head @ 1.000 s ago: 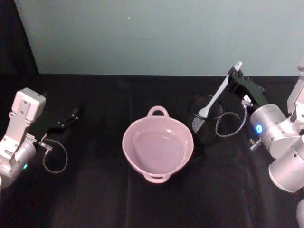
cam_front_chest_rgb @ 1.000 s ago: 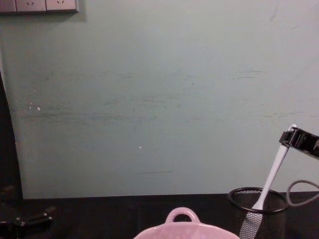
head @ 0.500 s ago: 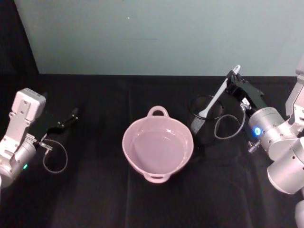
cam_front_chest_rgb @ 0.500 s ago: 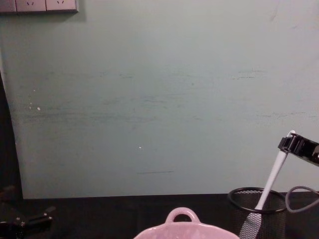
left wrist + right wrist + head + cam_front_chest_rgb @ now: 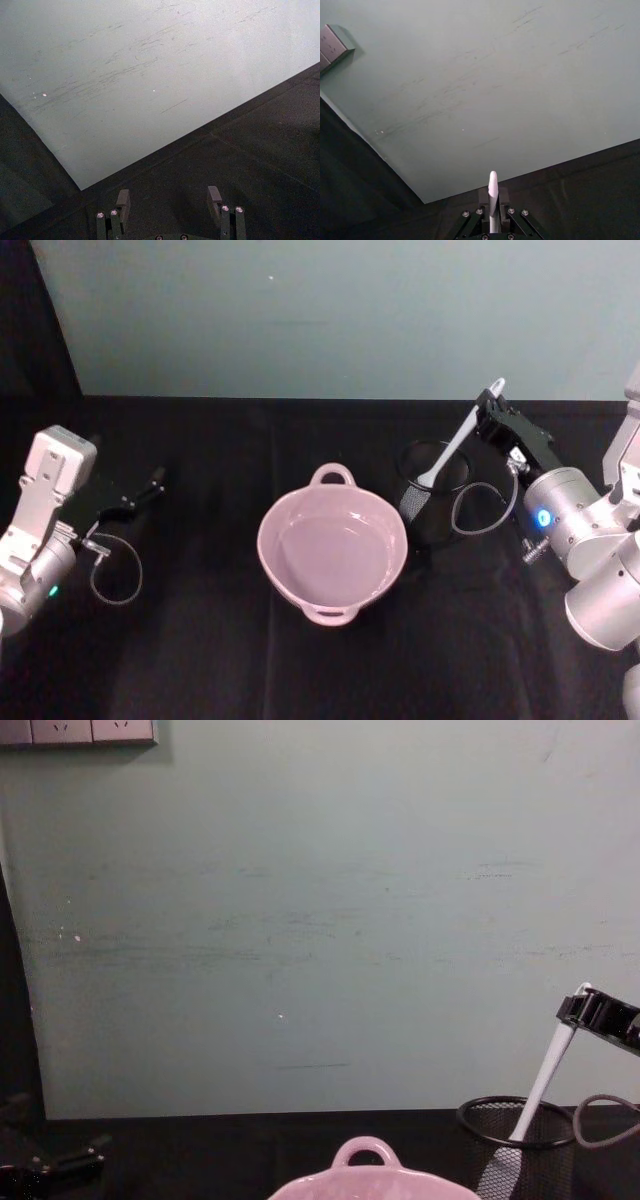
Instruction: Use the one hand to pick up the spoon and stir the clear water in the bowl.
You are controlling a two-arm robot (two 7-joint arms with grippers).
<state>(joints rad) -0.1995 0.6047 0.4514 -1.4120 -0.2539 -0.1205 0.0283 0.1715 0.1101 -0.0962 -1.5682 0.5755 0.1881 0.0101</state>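
The pale pink bowl (image 5: 262, 540) of clear water sits mid-table, and its loop handle (image 5: 365, 1155) shows in the chest view. To its right the white spoon (image 5: 455, 440) leans with its blade inside a black wire-mesh cup (image 5: 430, 505). My right gripper (image 5: 492, 405) is shut on the spoon's upper handle, above and behind the cup. The chest view has the same grip (image 5: 580, 1010) on the spoon (image 5: 545, 1070). In the right wrist view the handle tip (image 5: 492, 197) sticks out between the shut fingers. My left gripper (image 5: 150, 485) rests open at the far left, parked.
The mesh cup (image 5: 515, 1150) stands close to the bowl's right rim. A pale green wall (image 5: 330, 310) closes off the back of the black-clothed table (image 5: 200, 660). Wall sockets (image 5: 90, 730) sit high on the left. Grey cables loop beside both wrists.
My right gripper has sunk slightly with the spoon, so the blade sits a little lower in the mesh cup. The left arm and the bowl have not moved.
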